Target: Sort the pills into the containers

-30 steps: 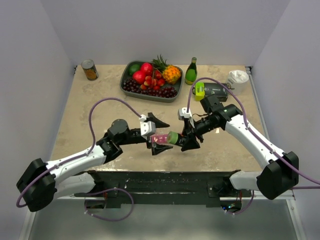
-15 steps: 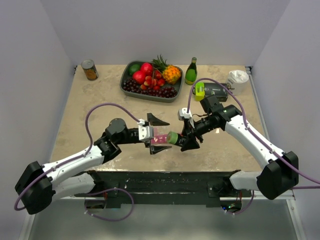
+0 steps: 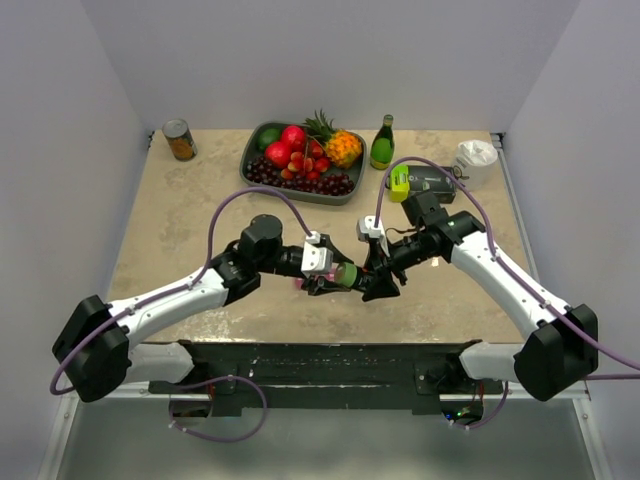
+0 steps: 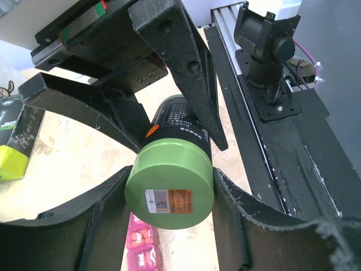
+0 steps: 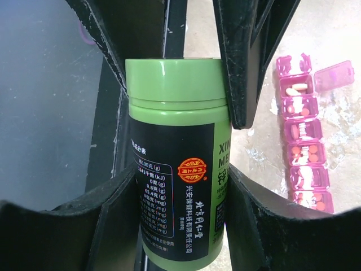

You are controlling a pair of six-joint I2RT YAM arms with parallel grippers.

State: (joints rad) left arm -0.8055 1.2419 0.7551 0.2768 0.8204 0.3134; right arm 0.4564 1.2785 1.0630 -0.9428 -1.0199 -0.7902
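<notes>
Pill organizer (image 5: 305, 153) on the table (image 3: 180, 220) toward the middle of the near edge, one lid open, below the bottle (image 5: 169, 214). Right pincer (image 5: 179, 169) clamped on the bottle body, left pincer (image 4: 171, 172) clamped on its green cap (image 4: 169, 189). Uncapping, seemingly; calls next for a twist without slipping.

Tin can (image 3: 179, 139) far left, fruit tray (image 3: 244, 163), green bottle (image 3: 382, 142) beside it

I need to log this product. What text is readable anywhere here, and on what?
"XIN" and "ME", cut off: on the green-capped bottle.
"北京同仁堂": below its red logo.
"兴安保健科技有限责任公司": below that logo.
Nutrition table, cap sticker: too small to read.
Lime-and-black pack, can: blurred.
</notes>
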